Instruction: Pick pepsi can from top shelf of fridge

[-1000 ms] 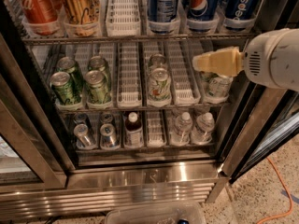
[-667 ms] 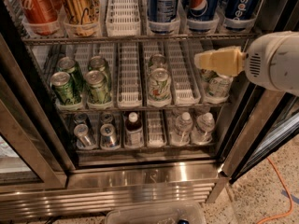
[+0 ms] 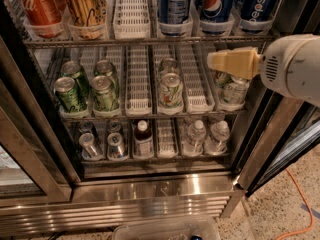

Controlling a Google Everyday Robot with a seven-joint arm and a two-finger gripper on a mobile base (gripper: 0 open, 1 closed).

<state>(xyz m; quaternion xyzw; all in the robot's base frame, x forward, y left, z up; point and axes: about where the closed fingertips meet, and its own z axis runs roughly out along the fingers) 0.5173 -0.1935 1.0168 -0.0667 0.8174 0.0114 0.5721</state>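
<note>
- The fridge stands open to the camera, so access to the racks looks settled; nothing blocks the front of the top shelf.
- The pepsi can stands upright in the lane at the right end of the top shelf, against the clear front stop, its white lettering facing out. It has not been lifted or touched.
- Just to its left on the same shelf are the blue can with the round logo and, next over, the blue can with a small-print panel; further left come a white lane divider, a gold can and a red cola can near the left end.
- The gripper hangs in front of the right end of the middle rack, just under the top shelf's front edge, below and left of the pepsi can, apart from it.
- Whether it is released or clenched I cannot tell; nothing shows in its hold.
- Done, by my reading: the approach to the fridge only.
- Left: raise the gripper to the top shelf's right end, line up with the pepsi can, grasp it and draw it out over the front stop.
- The logo can beside it stands close, so a clean entry matters.
</note>
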